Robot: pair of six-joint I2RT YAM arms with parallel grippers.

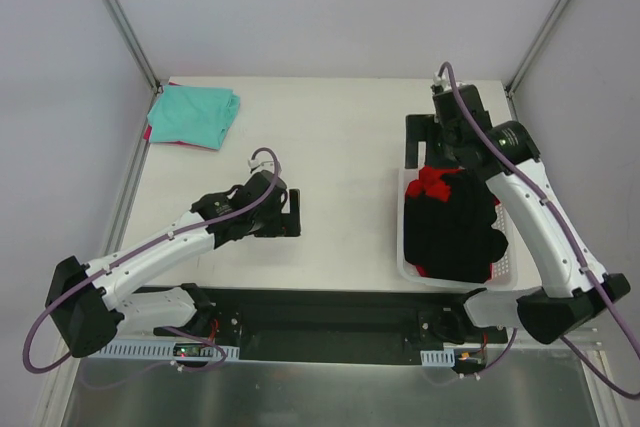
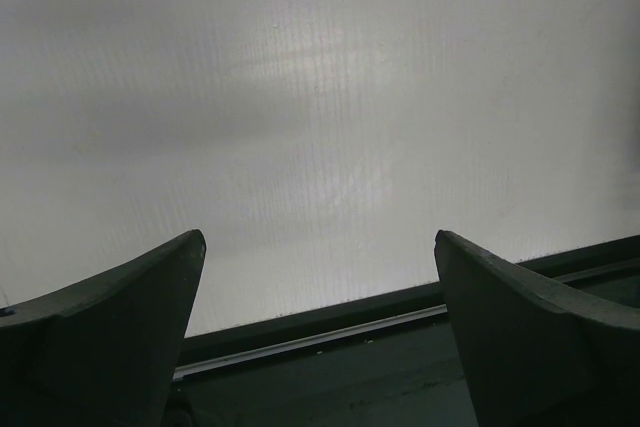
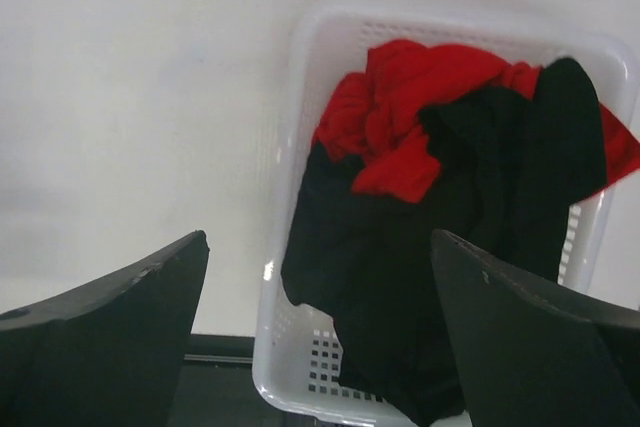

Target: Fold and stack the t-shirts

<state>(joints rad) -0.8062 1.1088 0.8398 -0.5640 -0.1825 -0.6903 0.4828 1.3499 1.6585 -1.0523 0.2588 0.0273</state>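
Shirts [image 3: 400, 277] lie crumpled, black over red, in basket [image 3: 275, 347].

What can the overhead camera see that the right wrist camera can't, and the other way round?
Only the overhead view shows the folded teal shirt at the far left corner of the table, and the left gripper open over bare tabletop. Only the right wrist view looks out between the two dark fingers of the right gripper, spread wide with nothing held. Both show the white basket holding a black shirt and a red shirt.
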